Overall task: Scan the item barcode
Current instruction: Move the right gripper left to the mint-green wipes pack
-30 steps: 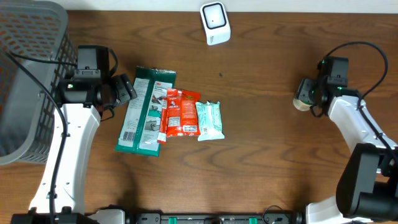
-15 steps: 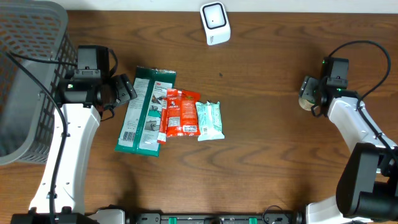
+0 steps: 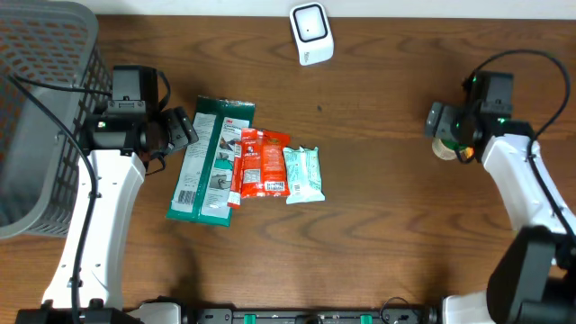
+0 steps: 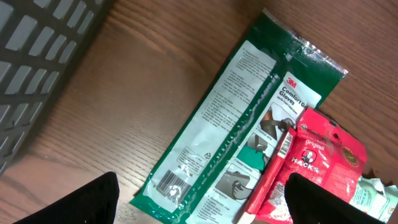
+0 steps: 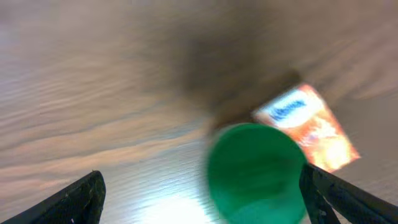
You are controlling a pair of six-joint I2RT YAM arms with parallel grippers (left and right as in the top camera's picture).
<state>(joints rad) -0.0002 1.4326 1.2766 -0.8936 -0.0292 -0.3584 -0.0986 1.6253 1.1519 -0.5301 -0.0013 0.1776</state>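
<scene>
At the far left of the overhead frame sits the basket (image 3: 45,108). Your left gripper (image 3: 184,129) is wide open and empty, just left of the green glove packet (image 3: 211,162), red packet (image 3: 261,164) and pale packet (image 3: 303,173). The scanner (image 3: 310,34) is top centre. At right, your right gripper (image 3: 441,130) is spread wide just above the green-capped container (image 5: 255,171), not gripping it.

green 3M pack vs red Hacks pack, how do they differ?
The green pack is longer and wider than the red pack. Green lies directly on the table; red rests partly over green's right edge. Both are flat pouches, lengthwise side by side, neither held.
</scene>
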